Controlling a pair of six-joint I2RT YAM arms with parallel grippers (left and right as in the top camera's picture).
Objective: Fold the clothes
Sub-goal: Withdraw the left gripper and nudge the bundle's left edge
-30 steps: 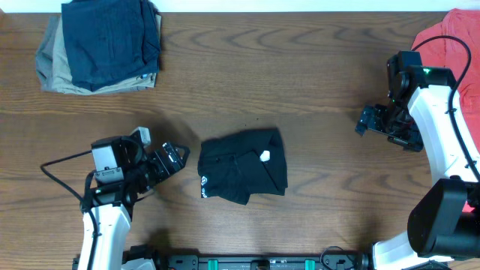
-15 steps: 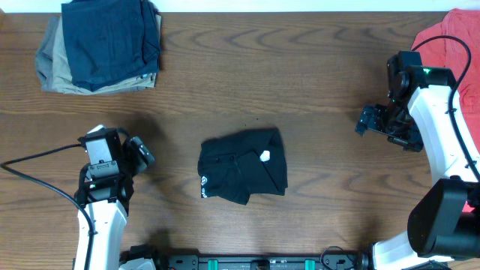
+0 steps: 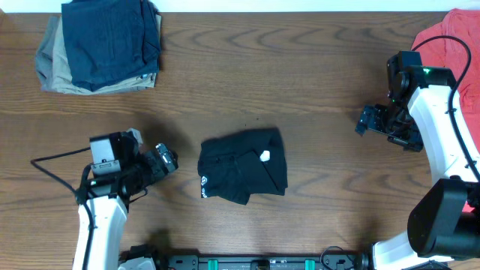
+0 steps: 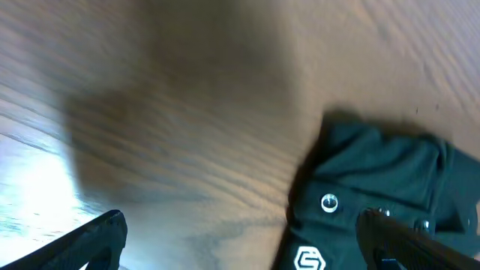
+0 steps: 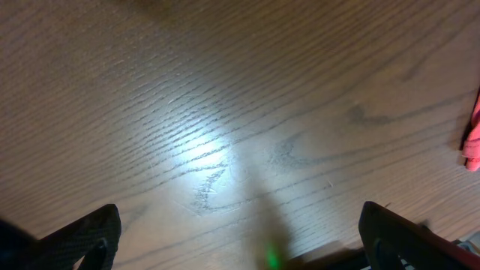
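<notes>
The clothes, a black shirt (image 3: 244,166), lie folded into a small bundle at the table's front centre, with a white logo at the front left corner. My left gripper (image 3: 168,159) hovers just left of the bundle, open and empty. The left wrist view shows the shirt (image 4: 382,180) with a button and the logo, my left gripper (image 4: 244,251) spread wide, and its right finger (image 4: 405,240) over the shirt's edge. My right gripper (image 3: 364,121) stands far right, apart from the shirt. In the right wrist view this gripper (image 5: 240,247) is open over bare wood.
A folded navy garment on a grey one (image 3: 105,45) sits at the back left. A coral-red shirt (image 3: 450,37) lies at the back right corner, and its edge (image 5: 472,142) shows in the right wrist view. The wooden table (image 3: 300,75) lies between them.
My left gripper drew back to the left, away from the shirt, then swung right again to near its left edge. The right arm and the shirt have not moved.
</notes>
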